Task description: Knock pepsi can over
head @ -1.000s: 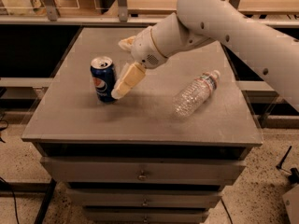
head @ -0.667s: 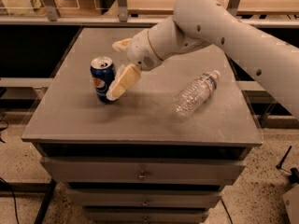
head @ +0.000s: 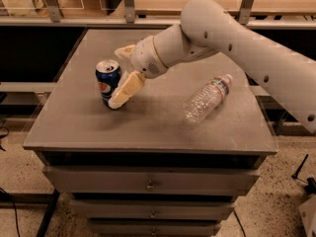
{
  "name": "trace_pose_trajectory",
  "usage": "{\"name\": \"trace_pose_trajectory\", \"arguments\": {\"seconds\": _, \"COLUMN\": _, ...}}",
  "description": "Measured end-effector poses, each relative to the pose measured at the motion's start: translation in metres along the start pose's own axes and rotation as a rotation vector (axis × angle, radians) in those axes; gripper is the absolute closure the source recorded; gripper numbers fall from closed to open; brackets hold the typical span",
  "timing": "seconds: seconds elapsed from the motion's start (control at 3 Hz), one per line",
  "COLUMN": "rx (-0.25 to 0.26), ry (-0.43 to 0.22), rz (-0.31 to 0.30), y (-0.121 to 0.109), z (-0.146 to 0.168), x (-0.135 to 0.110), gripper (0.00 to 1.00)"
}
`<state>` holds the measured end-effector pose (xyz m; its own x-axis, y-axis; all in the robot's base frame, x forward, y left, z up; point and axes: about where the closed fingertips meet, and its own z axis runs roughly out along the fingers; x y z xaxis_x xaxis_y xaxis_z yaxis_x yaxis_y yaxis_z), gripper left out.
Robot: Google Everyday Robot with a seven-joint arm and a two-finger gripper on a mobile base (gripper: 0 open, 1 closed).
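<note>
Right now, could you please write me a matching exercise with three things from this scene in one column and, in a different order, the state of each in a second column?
Things:
1. pepsi can
2. clear bottle
3. gripper

States:
A. lying on its side, on the picture's right part of the table
B. just right of the can in the picture, fingers apart, one in front of the can
C. standing upright, on the picture's left part of the table

Pairs: 1-C, 2-A, 3-B.

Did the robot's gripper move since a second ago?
Yes. The gripper slid left, closer to the pepsi can, which stays upright on the table.
</note>
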<state>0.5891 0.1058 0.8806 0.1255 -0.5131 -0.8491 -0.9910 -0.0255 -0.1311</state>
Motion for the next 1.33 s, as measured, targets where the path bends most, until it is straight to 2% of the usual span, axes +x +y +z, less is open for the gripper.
{"name": "trace_pose_trajectory", "arguments": {"seconds": 0.33, "rx": -0.015, "ry": -0.019, "rz": 0.01, "y": 0.0013, "z": 0.005, "x": 0.002, "gripper": 0.0}}
{"name": "trace_pose_trajectory", "arguments": {"seconds": 0.67, "rx": -0.034, "ry": -0.052, "rz": 0.017, "y": 0.0022, "z": 0.0093, "x": 0.0017, "gripper": 0.16}}
{"name": "trace_pose_trajectory", "arguments": {"seconds": 1.33, "rx": -0.076, "ry": -0.078, "rz": 0.003, "y": 0.0047, "z": 0.015, "x": -0.0024, "gripper": 0.63}}
